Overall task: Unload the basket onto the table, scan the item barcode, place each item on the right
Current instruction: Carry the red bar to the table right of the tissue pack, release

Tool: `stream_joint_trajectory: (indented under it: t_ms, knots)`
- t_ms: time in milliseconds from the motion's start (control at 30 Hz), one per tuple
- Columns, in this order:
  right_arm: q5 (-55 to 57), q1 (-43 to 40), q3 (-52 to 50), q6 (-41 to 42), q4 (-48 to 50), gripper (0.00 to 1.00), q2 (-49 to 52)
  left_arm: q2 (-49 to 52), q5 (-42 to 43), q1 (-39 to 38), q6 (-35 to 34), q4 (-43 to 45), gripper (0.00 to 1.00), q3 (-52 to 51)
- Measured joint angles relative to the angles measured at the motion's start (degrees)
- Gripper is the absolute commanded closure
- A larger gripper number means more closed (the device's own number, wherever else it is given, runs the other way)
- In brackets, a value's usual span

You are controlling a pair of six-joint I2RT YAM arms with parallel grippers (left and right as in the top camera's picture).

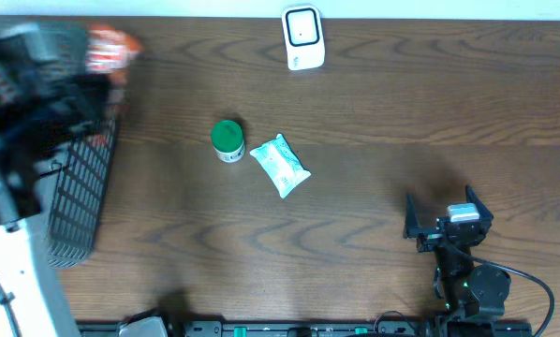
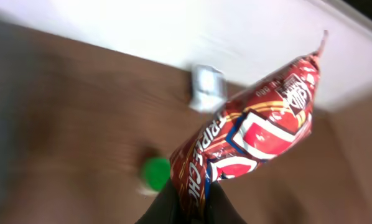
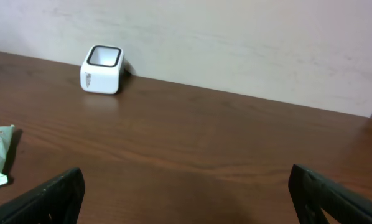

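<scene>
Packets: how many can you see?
2. One red packet is pinched in the left gripper; one white-and-green packet lies on the table beside the green-lidded tub. The basket may hide more.

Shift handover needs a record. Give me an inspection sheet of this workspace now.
Surface: brown wood-grain table, no damage seen.
Job's things: red snack bag held above the table; white scanner at the far edge.
Clutter: green-capped jar, white-green packet beside it, grey plastic basket at the left.
Grippers: left gripper shut on the red snack bag; right gripper open, empty.
Cables: black cable looping at the near right corner.
Surroundings: pale wall behind the table.
</scene>
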Motion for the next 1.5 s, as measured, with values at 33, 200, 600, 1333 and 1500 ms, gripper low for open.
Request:
stream_joint_trajectory:
  t_ms: [33, 200, 600, 1333, 1500]
  knots:
    - [0.02, 0.0, 0.0, 0.0, 0.0, 0.01, 0.0, 0.79, -0.24, -4.22, -0.15, 0.35, 0.92, -0.33]
    - [0.02, 0.0, 0.0, 0.0, 0.0, 0.01, 0.0, 7.96, -5.18, -22.51, -0.2, 1.44, 0.93, -1.14]
    - [0.02, 0.0, 0.0, 0.0, -0.02, 0.01, 0.0, 35.82, -11.85, -44.41, -2.29, 15.58, 0.93, -1.7]
    - [0.02, 0.0, 0.0, 0.0, 0.0, 0.01, 0.0, 48.24, -17.38, -52.89, -6.05, 23.06, 0.0, -1.55]
    - [0.02, 0.0, 0.0, 0.0, 0.0, 0.01, 0.0, 40.26, -18.45, -45.05, -6.1, 20.22, 0.0, 1.33]
